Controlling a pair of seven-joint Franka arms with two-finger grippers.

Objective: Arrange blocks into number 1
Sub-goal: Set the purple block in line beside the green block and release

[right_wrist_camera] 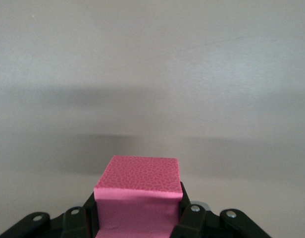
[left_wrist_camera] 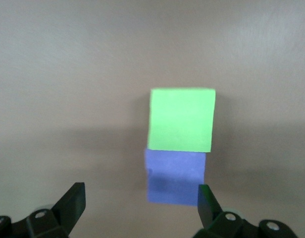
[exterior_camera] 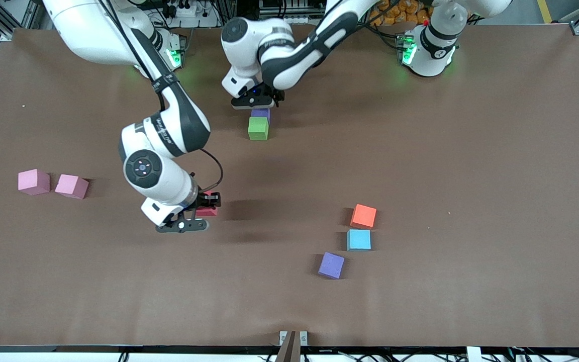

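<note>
A green block (exterior_camera: 258,128) (left_wrist_camera: 181,119) and a purple block (exterior_camera: 261,113) (left_wrist_camera: 175,176) lie touching in a short line, the purple one closer to the robots' bases. My left gripper (exterior_camera: 254,103) (left_wrist_camera: 141,198) hovers just over the purple block, open, its fingers (left_wrist_camera: 73,199) spread wider than the cube and holding nothing. My right gripper (exterior_camera: 203,211) (right_wrist_camera: 137,213) is shut on a deep pink block (exterior_camera: 207,209) (right_wrist_camera: 137,183), over the table toward the right arm's end.
Two pink blocks (exterior_camera: 33,181) (exterior_camera: 72,186) sit side by side near the right arm's end. An orange block (exterior_camera: 363,216), a light blue block (exterior_camera: 359,240) and a second purple block (exterior_camera: 331,265) lie loose, nearer the front camera.
</note>
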